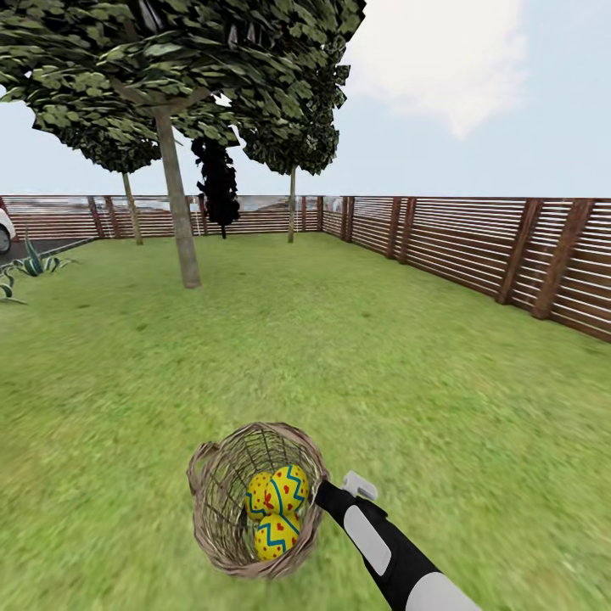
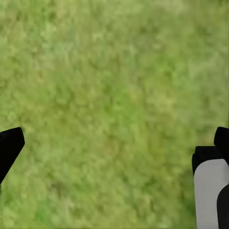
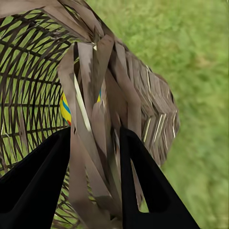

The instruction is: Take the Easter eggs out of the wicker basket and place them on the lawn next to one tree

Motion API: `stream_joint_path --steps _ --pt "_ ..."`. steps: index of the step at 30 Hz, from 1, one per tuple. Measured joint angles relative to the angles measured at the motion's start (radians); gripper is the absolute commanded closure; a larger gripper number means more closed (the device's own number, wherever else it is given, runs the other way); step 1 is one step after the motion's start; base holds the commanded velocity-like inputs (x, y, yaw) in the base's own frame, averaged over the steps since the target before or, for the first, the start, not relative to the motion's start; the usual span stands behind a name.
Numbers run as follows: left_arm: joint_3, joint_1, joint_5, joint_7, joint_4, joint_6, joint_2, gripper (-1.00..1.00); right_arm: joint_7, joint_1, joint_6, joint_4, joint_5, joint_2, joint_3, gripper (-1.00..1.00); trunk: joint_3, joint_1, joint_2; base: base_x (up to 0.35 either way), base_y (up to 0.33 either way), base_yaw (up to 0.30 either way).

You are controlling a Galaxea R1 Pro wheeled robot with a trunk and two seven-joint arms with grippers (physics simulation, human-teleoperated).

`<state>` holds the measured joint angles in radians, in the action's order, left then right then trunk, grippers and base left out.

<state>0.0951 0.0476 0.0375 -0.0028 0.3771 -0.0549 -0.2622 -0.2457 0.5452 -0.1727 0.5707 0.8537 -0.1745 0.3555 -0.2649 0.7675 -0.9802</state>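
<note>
The wicker basket [image 1: 222, 501] is low in the head view, tipped so its mouth faces the camera. Three Easter eggs lie inside: one [image 1: 288, 490] on top, one [image 1: 258, 496] beside it, one [image 1: 277, 536] lowest. My right gripper [image 1: 321, 492] is shut on the basket's braided rim [image 3: 98, 119]; a strip of one egg [image 3: 65, 109] shows through the weave. Whether the basket rests on the lawn [image 1: 382, 382] I cannot tell. The left gripper [image 2: 112, 162] hangs open over bare grass. A thick-trunked tree [image 1: 178, 212] stands far ahead to the left.
A slatted wooden fence [image 1: 475, 246] bounds the garden at the back and right. Two thin-trunked trees [image 1: 131, 208] [image 1: 292, 204] and a narrow black tree [image 1: 218, 187] stand near the far fence. Spiky plants [image 1: 30, 263] and dark asphalt [image 1: 34, 248] lie at far left.
</note>
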Motion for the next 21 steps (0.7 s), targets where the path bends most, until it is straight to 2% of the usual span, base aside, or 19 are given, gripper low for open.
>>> stream_joint_path --steps 6,13,21 --pt "0.000 0.000 0.000 0.000 0.000 0.000 0.000 -1.00 0.000 0.000 0.000 0.000 0.000 0.000 0.000 1.00 0.000 0.000 0.000 0.329 0.000 0.006" --pt "0.000 0.000 0.000 0.001 0.000 0.000 0.000 -1.00 0.000 0.000 0.000 0.000 0.001 0.000 0.000 1.00 0.000 0.000 0.000 0.329 0.000 0.138" --pt "0.000 0.000 0.000 0.001 -0.001 0.000 0.000 -1.00 0.000 0.000 0.000 0.000 0.000 0.000 0.001 1.00 0.000 0.000 0.000 0.329 0.000 0.008"
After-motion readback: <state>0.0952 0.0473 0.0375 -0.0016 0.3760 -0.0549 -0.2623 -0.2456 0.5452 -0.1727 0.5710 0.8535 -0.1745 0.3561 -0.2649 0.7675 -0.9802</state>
